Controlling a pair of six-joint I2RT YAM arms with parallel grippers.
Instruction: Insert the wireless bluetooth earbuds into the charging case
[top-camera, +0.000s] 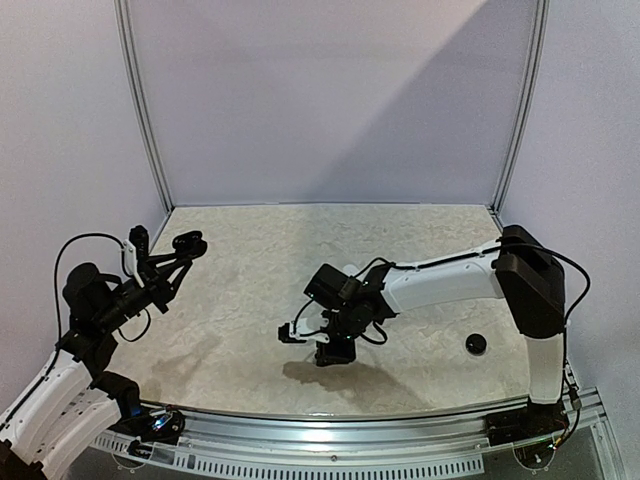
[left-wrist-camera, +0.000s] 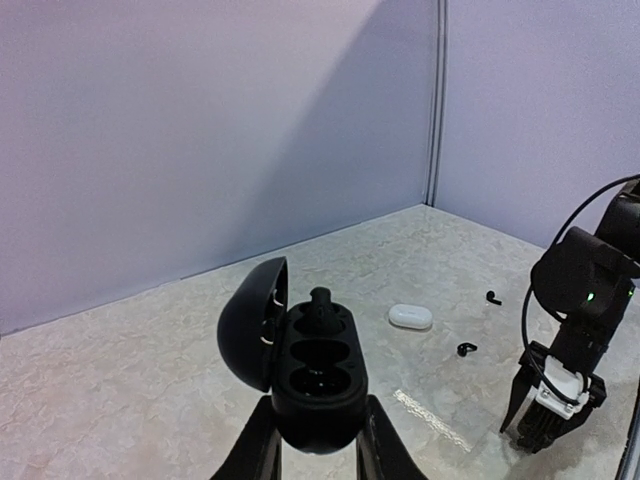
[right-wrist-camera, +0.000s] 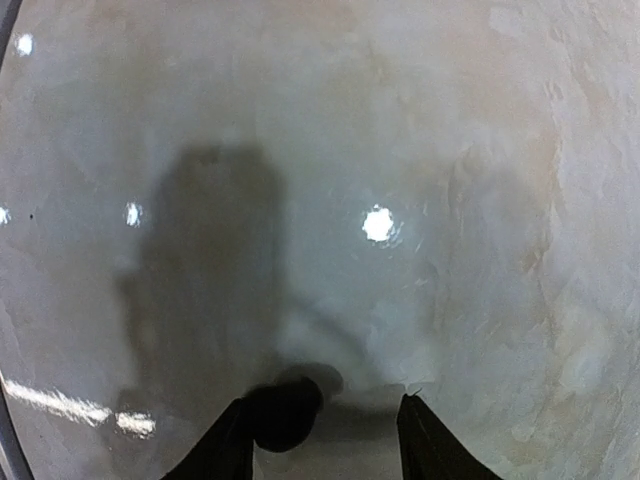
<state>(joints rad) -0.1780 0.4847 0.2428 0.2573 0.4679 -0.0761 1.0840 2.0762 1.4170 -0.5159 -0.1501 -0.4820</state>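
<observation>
**Left holds open case; right jaws apart, low over counter**

Left jaws are clamped on the black charging case (left-wrist-camera: 318, 385) from both sides, and the case is raised off the counter (top-camera: 250, 300) at the left. Its lid (left-wrist-camera: 252, 325) is swung open to the left in the left wrist view. One black earbud (left-wrist-camera: 320, 305) sits in the far slot.

Two more black earbuds lie loose on the counter. One (left-wrist-camera: 466, 348) is near the right arm (top-camera: 450, 280), the other (left-wrist-camera: 494, 297) farther back, and both are well apart from the held case.

A white case (left-wrist-camera: 410, 316) lies closed on the counter beyond the black one. A black round thing (top-camera: 476, 343) sits on the counter at the right, near the right arm's base — cannot tell what it is.

Right jaws point down at mid-counter, tips close to the surface, standing partly apart. In the right wrist view a small dark thing (right-wrist-camera: 285, 412) rests against one finger, with the other finger clear of it — not gripped. It is too blurred to tell whether it is a bud.
</observation>
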